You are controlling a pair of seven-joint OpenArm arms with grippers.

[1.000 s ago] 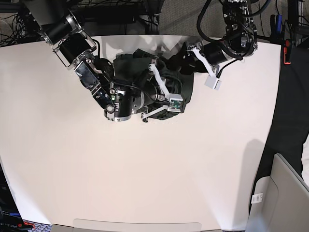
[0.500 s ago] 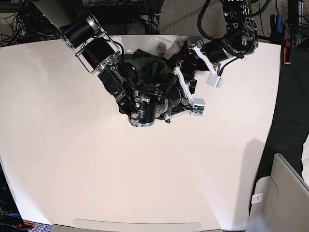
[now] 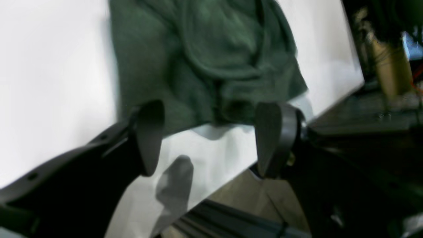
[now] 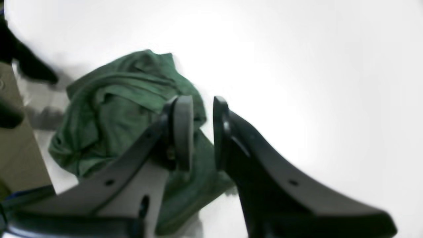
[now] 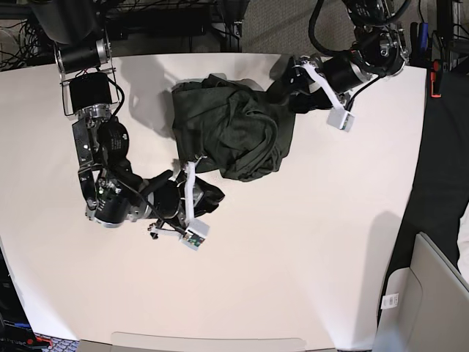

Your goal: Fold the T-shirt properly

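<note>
**Risks, left to right.** The T-shirt (image 5: 234, 128) lies as a crumpled heap at the far middle of the worktop (image 5: 330, 242). It has no flat panel, and no sleeve or hem can be picked out.

- On the left of the base view, a dark flap trails from the heap toward the right gripper (image 4: 203, 109). A pull on this flap alone would probably drag the whole bundle sideways and would not spread it, because the layers are tangled.
- In the middle, the overlapping folds mean that any pinch is likely to take several layers at once. A fold made then would lock the creases in.
- On the right, the heap sits near the far edge of the worktop. A push or an outward tug from that side could slide cloth over the edge. A low approach could also snag the loose knit on a fingertip.

**Grippers, left to right.**

- **Right gripper:** the jaws stand nearly together, with a narrow gap through which green cloth and a little bright worktop show. No cloth is seen gripped between the pads. The flap lies beneath and behind them. Whether it touches them cannot be told.
- **Left gripper (image 3: 208, 114):** the jaws are spread wide and empty. It hovers just beside the far right corner of the heap, by the edge of the worktop, and the pads are clear of the fabric.
</note>
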